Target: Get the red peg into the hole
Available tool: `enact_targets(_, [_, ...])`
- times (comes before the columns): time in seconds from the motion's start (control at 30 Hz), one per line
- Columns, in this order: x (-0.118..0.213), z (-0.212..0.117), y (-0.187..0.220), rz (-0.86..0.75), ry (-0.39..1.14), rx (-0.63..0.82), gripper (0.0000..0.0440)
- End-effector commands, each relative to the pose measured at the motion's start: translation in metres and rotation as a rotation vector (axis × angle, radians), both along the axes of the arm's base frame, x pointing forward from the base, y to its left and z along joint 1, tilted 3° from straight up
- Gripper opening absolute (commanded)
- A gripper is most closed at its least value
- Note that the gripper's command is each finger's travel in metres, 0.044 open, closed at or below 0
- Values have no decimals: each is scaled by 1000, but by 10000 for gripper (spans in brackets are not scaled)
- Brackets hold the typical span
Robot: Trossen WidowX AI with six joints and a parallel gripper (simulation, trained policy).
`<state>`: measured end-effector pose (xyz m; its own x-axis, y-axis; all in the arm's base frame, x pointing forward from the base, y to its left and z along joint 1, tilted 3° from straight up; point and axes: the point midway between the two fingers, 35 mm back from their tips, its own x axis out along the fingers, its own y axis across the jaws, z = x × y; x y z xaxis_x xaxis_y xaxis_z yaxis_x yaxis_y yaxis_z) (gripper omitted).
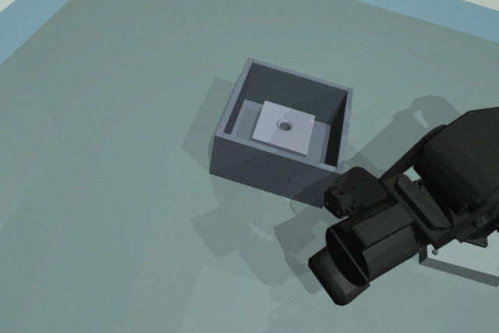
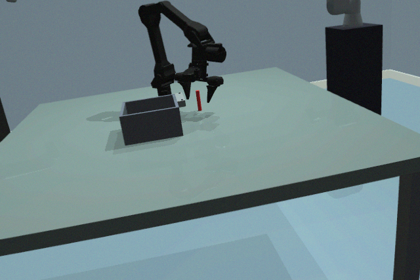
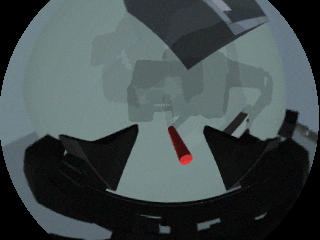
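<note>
The red peg (image 2: pixel 198 100) (image 3: pixel 179 146) stands upright on the table. In the top view it is hidden behind the arm's hand. My gripper (image 2: pixel 198 98) (image 3: pixel 171 128) is open and empty, pointing down, with its fingertips on either side of the peg in both views and around its upper part in the exterior view. The open grey box (image 1: pixel 266 168) (image 2: pixel 151 124) (image 3: pixel 185 35) stands beside the peg, apart from it. The light plate (image 1: pixel 267 136) lies on the box's bottom, and its round hole (image 1: pixel 284 125) is empty.
The box's walls stand up around the plate, close to the hand in the top view. The arm's light base plate (image 1: pixel 463 258) (image 2: pixel 180 98) is behind the box in the exterior view. A dark pedestal (image 2: pixel 352 67) with a grey arm stands beyond the table.
</note>
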<state>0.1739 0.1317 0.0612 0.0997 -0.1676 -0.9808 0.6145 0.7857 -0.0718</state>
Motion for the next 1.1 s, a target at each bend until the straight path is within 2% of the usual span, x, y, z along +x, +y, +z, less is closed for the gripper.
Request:
enact_targets(0.0, [-2,-12,0,-1,10,3,433])
enact_targets(0.07, [-3,-18,-1,1,22,2,404])
enact_targets(0.4, [-12,-37,-7,-23,89,-16,143])
enact_targets(0.57, [-14,-40,-10,-32,115,-40,29])
enact_targets(0.8, [-4,-11,-17,-18,58,-73,1])
enact_targets(1.07, [0,22,-28,-7,13,-95,0])
